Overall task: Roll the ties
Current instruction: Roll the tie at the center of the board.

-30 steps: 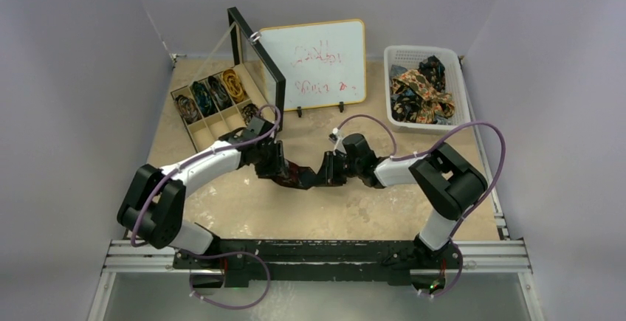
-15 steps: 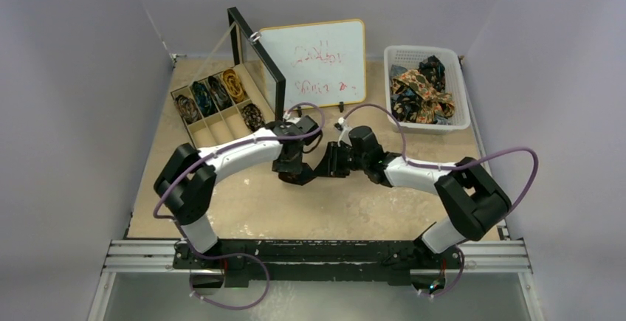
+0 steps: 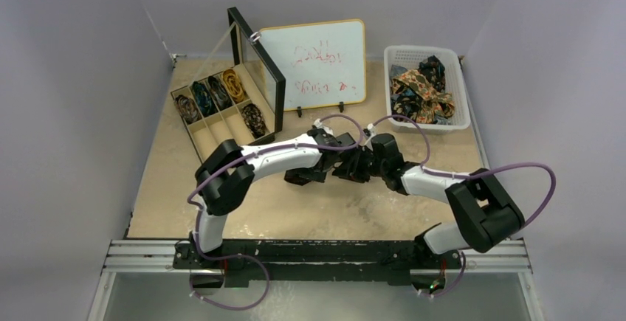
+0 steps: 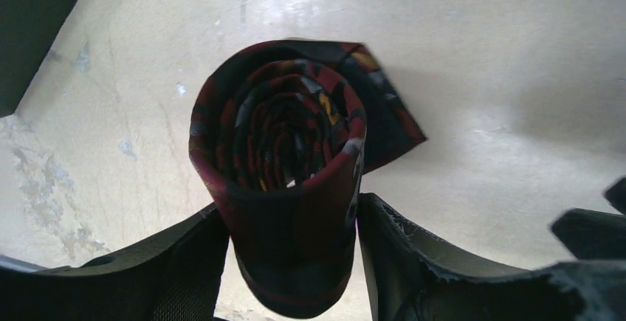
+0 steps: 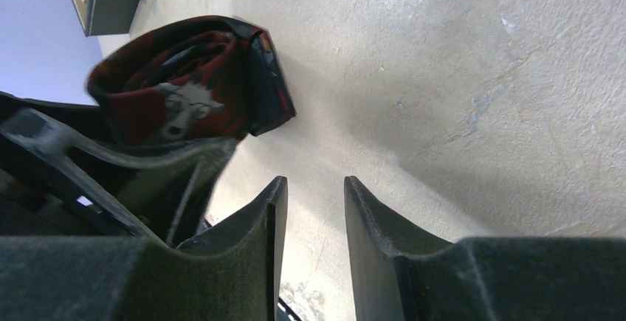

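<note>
Both grippers sit further toward 3 o'clock than a second ago. Left gripper (image 4: 291, 221) is opening around the coiled tie (image 4: 284, 144) over the table (image 3: 310, 210) centre. The coil's axis runs along the fingers, open end facing the wrist; right gripper (image 5: 315, 188) is slightly parted and empty.

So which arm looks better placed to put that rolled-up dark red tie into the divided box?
Left. The rolled dark maroon patterned tie sits between the left tool's fingers, and the divided wooden box lies on its side. The right tool is open with nothing in it.
</note>
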`<state>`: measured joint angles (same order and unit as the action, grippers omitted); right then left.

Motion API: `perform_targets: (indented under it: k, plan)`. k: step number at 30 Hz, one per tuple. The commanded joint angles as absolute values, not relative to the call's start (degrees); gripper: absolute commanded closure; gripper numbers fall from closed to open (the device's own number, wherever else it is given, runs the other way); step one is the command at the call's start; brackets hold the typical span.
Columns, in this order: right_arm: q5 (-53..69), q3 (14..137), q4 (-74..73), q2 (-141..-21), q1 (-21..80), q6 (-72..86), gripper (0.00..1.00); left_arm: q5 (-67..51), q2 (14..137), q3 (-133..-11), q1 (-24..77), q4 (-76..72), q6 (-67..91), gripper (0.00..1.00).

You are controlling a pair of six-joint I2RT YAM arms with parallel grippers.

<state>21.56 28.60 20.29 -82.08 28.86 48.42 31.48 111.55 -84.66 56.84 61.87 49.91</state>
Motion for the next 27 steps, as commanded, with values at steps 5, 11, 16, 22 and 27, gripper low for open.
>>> perform_targets:
  k: [5,11,16,22,27]
  plan:
    - [24.14,27.32,24.30,-79.93,26.92,50.02,0.58,27.74,115.56,-91.00,58.35,59.26,45.36,0.36]
    - [26.61,26.52,25.22,-78.46,25.50,49.97,0.51,24.78,109.62,-91.49,58.27,56.71,43.88,0.32]
    - [29.39,27.81,25.68,-78.91,25.23,48.89,0.37,19.76,101.50,-88.52,57.90,51.04,41.18,0.28]
    - [32.93,29.60,27.26,-79.57,25.22,46.62,0.23,14.48,88.99,-76.26,52.74,45.41,42.88,0.27]
    - [37.48,34.94,28.67,-86.73,25.39,42.61,0.20,4.98,77.22,-60.44,43.67,33.43,42.40,0.24]
